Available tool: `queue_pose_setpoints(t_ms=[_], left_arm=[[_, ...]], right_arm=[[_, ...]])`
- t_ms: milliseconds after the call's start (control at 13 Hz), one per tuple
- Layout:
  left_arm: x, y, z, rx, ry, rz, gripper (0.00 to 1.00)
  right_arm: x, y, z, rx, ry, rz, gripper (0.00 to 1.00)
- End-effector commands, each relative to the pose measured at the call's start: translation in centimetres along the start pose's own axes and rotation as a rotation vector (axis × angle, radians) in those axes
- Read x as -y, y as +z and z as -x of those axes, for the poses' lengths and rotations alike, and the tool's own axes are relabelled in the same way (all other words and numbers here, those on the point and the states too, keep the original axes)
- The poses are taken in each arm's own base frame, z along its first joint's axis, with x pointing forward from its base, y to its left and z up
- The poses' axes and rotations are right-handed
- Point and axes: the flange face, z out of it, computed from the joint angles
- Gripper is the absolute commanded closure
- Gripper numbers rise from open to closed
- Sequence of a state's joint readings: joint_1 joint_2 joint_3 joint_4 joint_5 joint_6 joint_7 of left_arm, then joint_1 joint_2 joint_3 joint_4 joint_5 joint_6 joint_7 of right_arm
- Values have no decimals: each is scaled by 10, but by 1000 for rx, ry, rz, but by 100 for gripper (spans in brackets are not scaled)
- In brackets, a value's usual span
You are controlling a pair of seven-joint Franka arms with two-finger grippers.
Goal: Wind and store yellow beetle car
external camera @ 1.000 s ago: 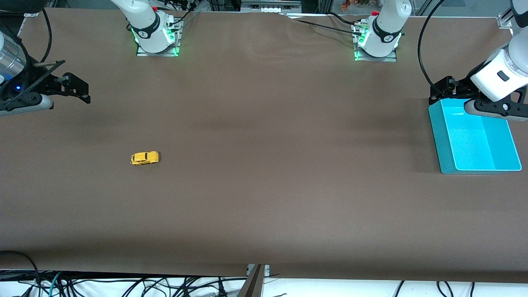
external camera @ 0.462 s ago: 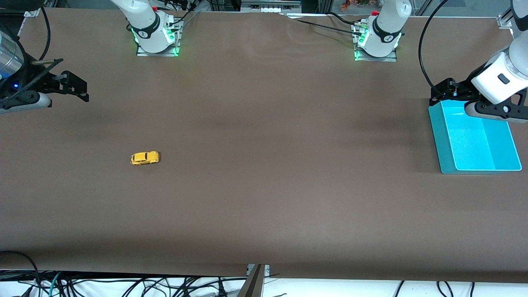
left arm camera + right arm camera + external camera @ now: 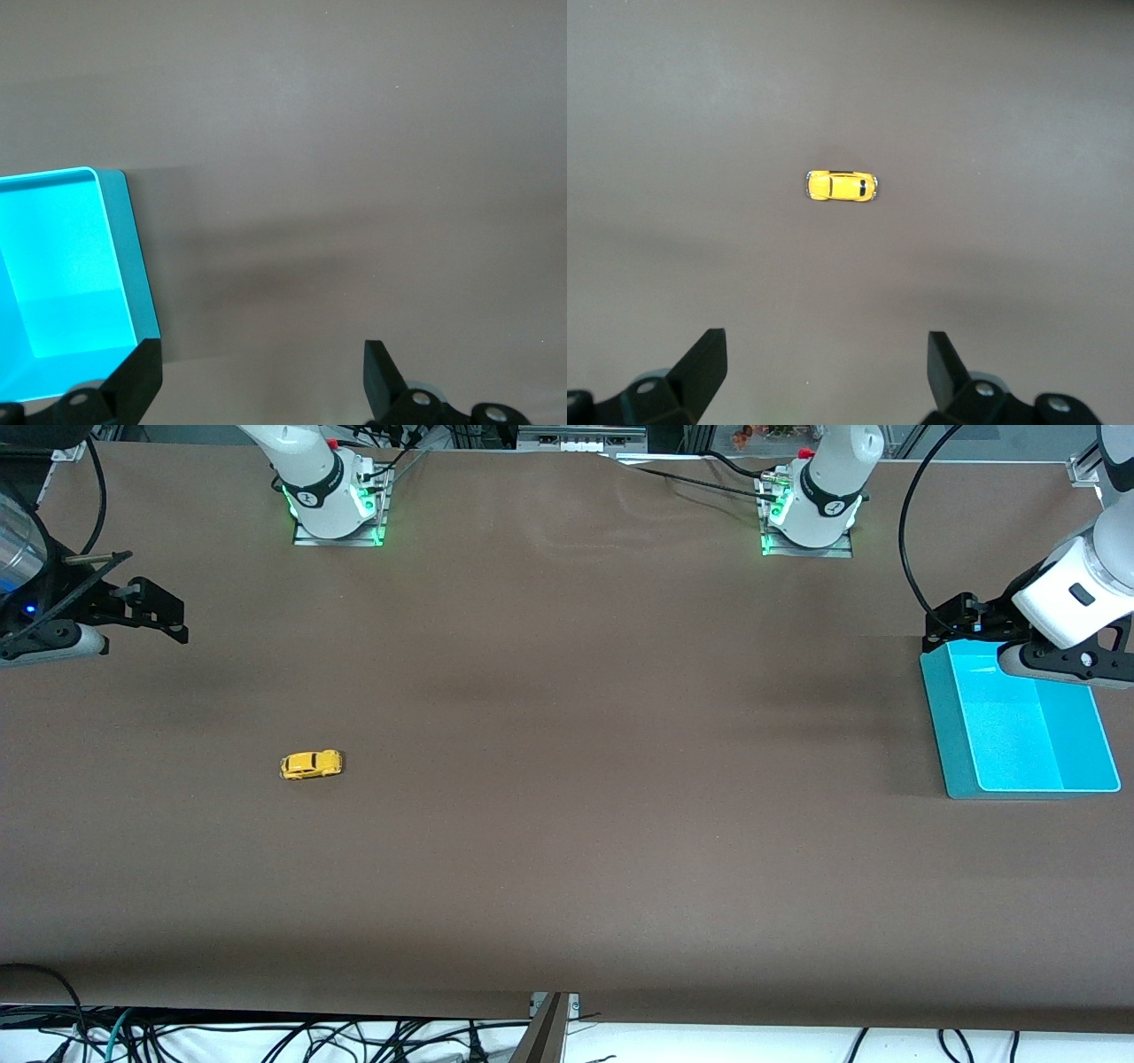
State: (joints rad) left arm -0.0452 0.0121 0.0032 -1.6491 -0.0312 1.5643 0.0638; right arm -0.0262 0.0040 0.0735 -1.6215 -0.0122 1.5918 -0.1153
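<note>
Yellow beetle car (image 3: pixel 311 764) on all four wheels on the brown bench (image 3: pixel 567 824), toward the right arm's end, lying lengthwise along the bench. Seen again in the right wrist view (image 3: pixel 842 186) from above: rounded yellow body, dark windows, nothing touching it, bare bench all around.

Right hand (image 3: pixel 159 615) up in the air over the bench at the right arm's end, well apart from the car. Released: two black fingers (image 3: pixel 704 367) spread wide in the right wrist view, with nothing but brown bench between them (image 3: pixel 824 372).

Turquoise bin (image 3: pixel 961 726) at the left arm's end of the bench, open side up, with a bright cyan floor and nothing visible inside. Well apart from the car, with most of the bench's length between them.

Left hand (image 3: pixel 952 620) up in the air over the bin's edge nearest the robot bases. Also released: fingers (image 3: pixel 142 376) spread apart in the left wrist view, holding nothing (image 3: pixel 261 381). One finger over the bin's rim (image 3: pixel 133 274), the other over bare bench beside the bin.

Green lights glowing at both arm bases (image 3: pixel 337 509) along the bench edge farthest from the front camera. Loose cables (image 3: pixel 266 1041) below the bench edge nearest that camera.
</note>
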Motion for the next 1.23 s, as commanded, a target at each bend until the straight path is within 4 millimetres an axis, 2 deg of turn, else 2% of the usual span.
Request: queue_pose_setpoints(t_ms=[0, 1154], left_arm=[[2, -6, -1, 9, -3, -26, 0], [2, -6, -1, 9, -2, -25, 0]], right_arm=[[-4, -6, 5, 8, 17, -2, 0], [-7, -5, 5, 9, 26, -4, 0]])
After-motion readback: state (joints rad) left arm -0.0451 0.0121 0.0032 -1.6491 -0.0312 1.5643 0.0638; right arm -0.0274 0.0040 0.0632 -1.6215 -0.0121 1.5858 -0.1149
